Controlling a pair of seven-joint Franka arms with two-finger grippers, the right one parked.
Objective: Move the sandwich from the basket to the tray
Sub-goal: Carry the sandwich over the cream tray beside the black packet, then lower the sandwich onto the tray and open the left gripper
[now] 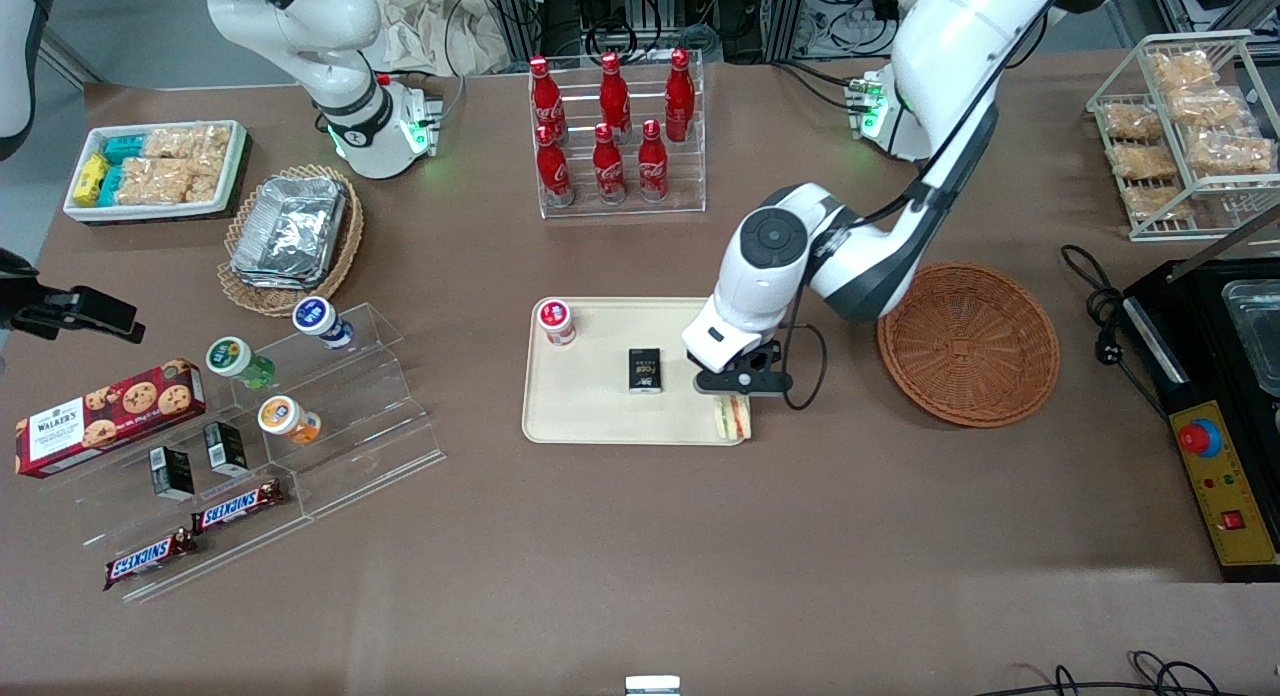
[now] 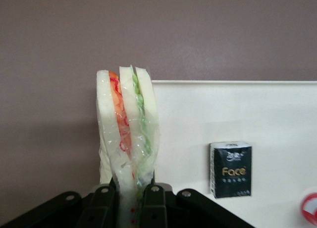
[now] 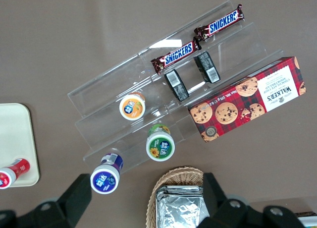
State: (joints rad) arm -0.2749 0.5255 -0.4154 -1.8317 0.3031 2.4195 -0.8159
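Note:
A wrapped sandwich (image 1: pixel 733 418) (image 2: pixel 128 134) of white bread with orange and green filling is held in the air over the tray's corner nearest the front camera, on the basket's side. My left gripper (image 1: pixel 740 381) (image 2: pixel 128 208) is directly above it and shut on it, its black fingers (image 2: pixel 153 200) pressing both bread faces. Part of the sandwich hangs over the cream tray (image 1: pixel 590 406) (image 2: pixel 223 114), part over the brown table. The reddish-brown round basket (image 1: pixel 968 343) sits beside the tray toward the working arm's end, with nothing in it.
On the tray lie a black Face box (image 1: pixel 645 369) (image 2: pixel 231 168) and a red-lidded cup (image 1: pixel 556 321). A rack of cola bottles (image 1: pixel 615 136) stands farther from the front camera. An acrylic snack stand (image 1: pixel 300 426) sits toward the parked arm's end. A black appliance (image 1: pixel 1215 376) is near the basket.

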